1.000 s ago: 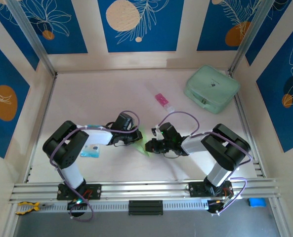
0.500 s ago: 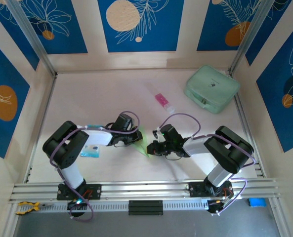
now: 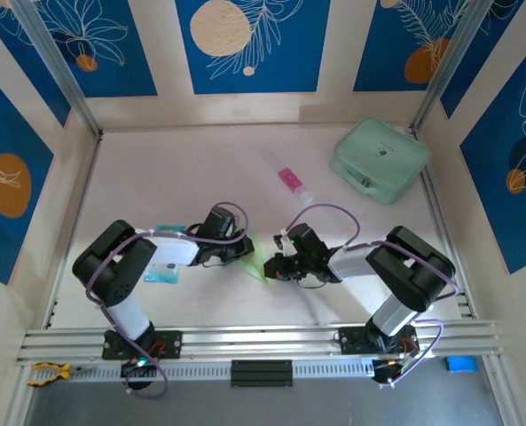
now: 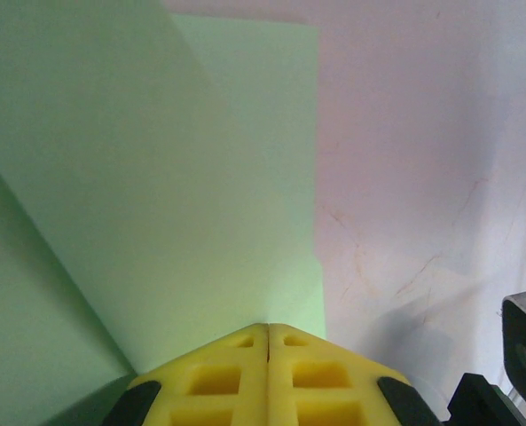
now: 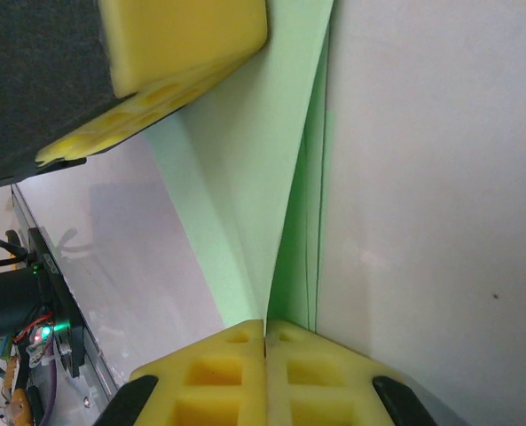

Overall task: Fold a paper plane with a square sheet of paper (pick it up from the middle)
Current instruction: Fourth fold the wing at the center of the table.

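Robot lab test cell.
A pale worktop (image 3: 183,177) is boxed in by wall panels printed with blue leaf patterns (image 3: 245,44), with two black-and-white robot arms (image 3: 125,262) bolted to a silver aluminium rail (image 3: 263,339).

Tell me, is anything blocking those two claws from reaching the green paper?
Nothing visible is in the way. The left gripper and the right gripper are both shut on the green paper, the right one pinching an edge. The pink tube and mint case lie well away.
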You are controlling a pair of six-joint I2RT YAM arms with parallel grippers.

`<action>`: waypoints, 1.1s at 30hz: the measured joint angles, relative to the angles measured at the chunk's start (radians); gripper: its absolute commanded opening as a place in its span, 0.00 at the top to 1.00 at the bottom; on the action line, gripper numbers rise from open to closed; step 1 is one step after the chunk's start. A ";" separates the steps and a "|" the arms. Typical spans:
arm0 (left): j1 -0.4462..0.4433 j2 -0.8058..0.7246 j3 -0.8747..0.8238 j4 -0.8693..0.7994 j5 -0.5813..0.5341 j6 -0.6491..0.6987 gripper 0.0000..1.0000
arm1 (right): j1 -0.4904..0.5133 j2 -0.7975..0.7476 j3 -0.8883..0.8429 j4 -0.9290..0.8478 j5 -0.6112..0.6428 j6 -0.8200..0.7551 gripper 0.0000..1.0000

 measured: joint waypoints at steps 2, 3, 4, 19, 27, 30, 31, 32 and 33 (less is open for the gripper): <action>0.000 -0.002 -0.003 0.000 -0.003 0.000 1.00 | 0.000 0.001 0.000 0.000 -0.003 0.000 0.94; 0.000 -0.002 -0.003 0.000 -0.004 0.000 1.00 | 0.000 0.002 0.000 0.002 -0.006 0.000 0.92; 0.000 -0.002 -0.003 0.000 -0.004 0.000 1.00 | 0.000 0.003 0.001 0.002 -0.008 0.000 0.91; 0.000 -0.003 -0.020 0.027 0.006 -0.008 1.00 | -0.006 0.000 0.009 -0.042 -0.055 -0.015 0.89; 0.001 -0.003 -0.029 0.046 0.007 -0.019 1.00 | -0.008 -0.006 0.020 -0.081 -0.069 -0.046 0.85; 0.001 -0.003 -0.031 0.049 0.007 -0.023 1.00 | -0.008 -0.017 0.024 -0.116 -0.069 -0.055 0.84; 0.001 -0.003 -0.031 0.049 0.007 -0.023 1.00 | -0.008 -0.021 0.026 -0.127 -0.069 -0.058 0.83; 0.001 -0.003 -0.031 0.049 0.007 -0.024 1.00 | -0.007 -0.024 0.026 -0.135 -0.068 -0.061 0.83; 0.001 -0.003 -0.031 0.049 0.007 -0.024 1.00 | -0.006 -0.027 0.028 -0.145 -0.065 -0.063 0.83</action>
